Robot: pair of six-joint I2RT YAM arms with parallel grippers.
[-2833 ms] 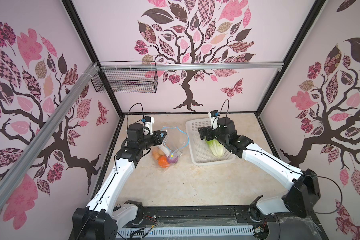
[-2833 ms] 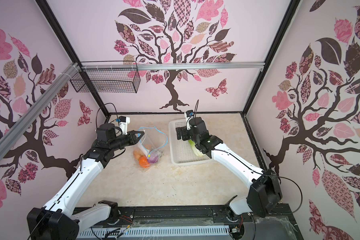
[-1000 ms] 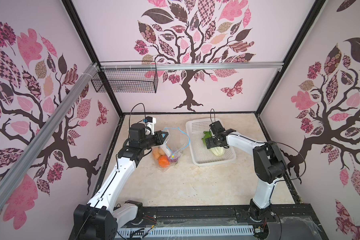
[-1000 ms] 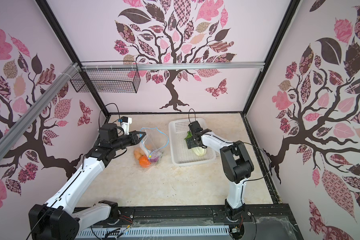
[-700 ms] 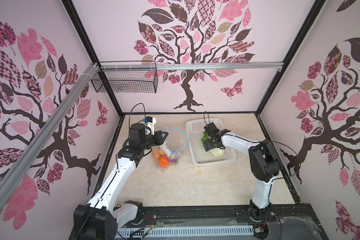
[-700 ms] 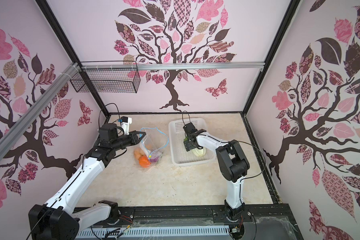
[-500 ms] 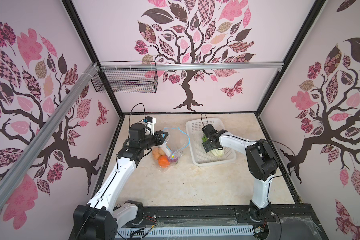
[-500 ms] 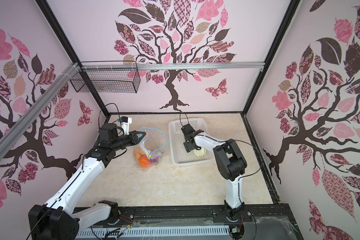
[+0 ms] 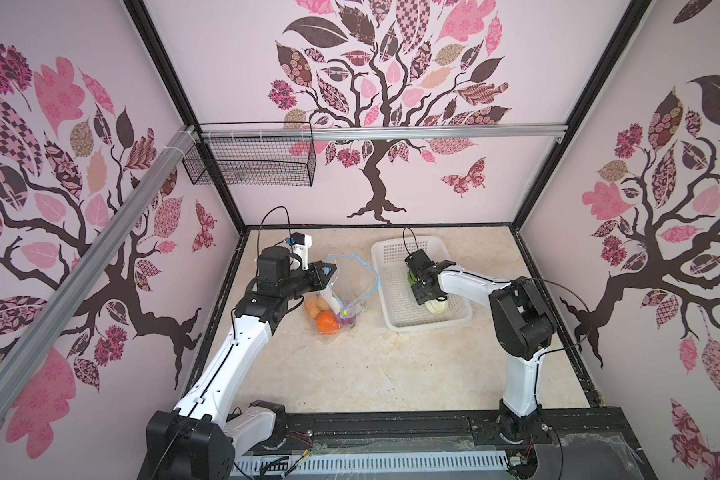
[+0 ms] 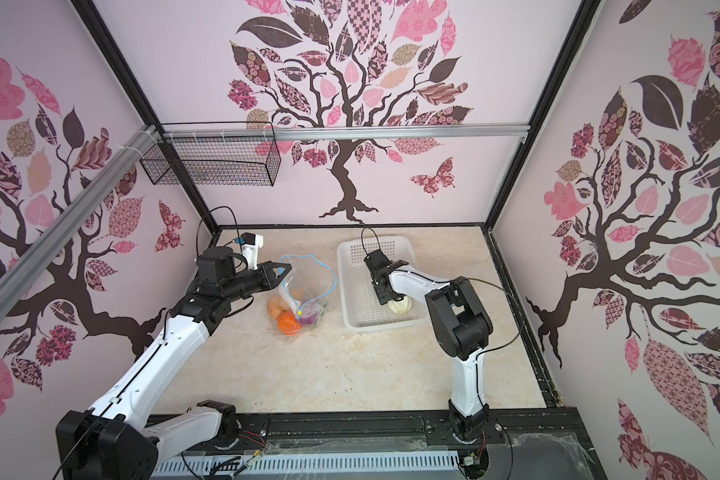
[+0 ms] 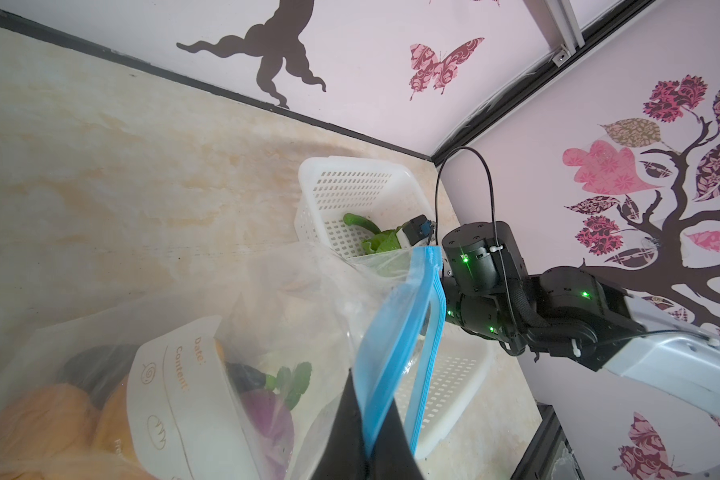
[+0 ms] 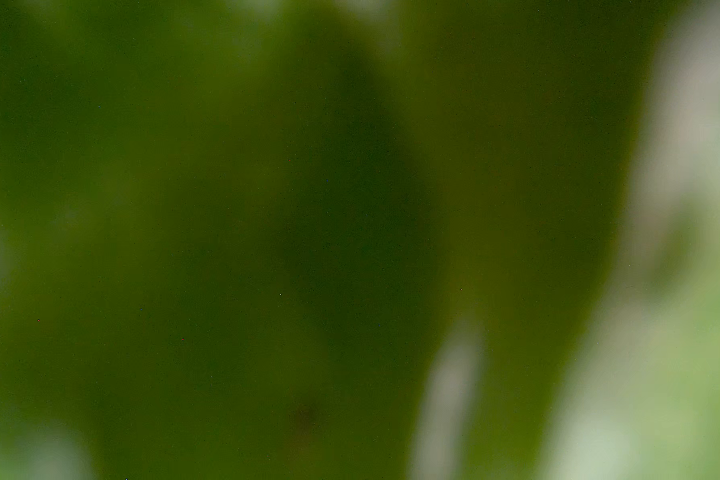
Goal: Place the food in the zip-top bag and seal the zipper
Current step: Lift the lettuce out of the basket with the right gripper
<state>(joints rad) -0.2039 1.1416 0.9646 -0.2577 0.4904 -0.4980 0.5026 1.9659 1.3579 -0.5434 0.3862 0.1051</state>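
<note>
On the tabletop (image 9: 391, 365), at ten o'clock from its centre, the zip-top bag (image 9: 356, 282) holds pumpkin (image 9: 327, 322), potatoes (image 9: 313, 304) and onion (image 9: 347, 319). The left fingers (image 11: 344, 436) pinch its blue zipper (image 11: 395, 332). At one o'clock, the right fingers (image 9: 420, 291) sit on the cabbage (image 9: 436, 306) in the white basket (image 9: 391, 253); their spread cannot be told.
</note>
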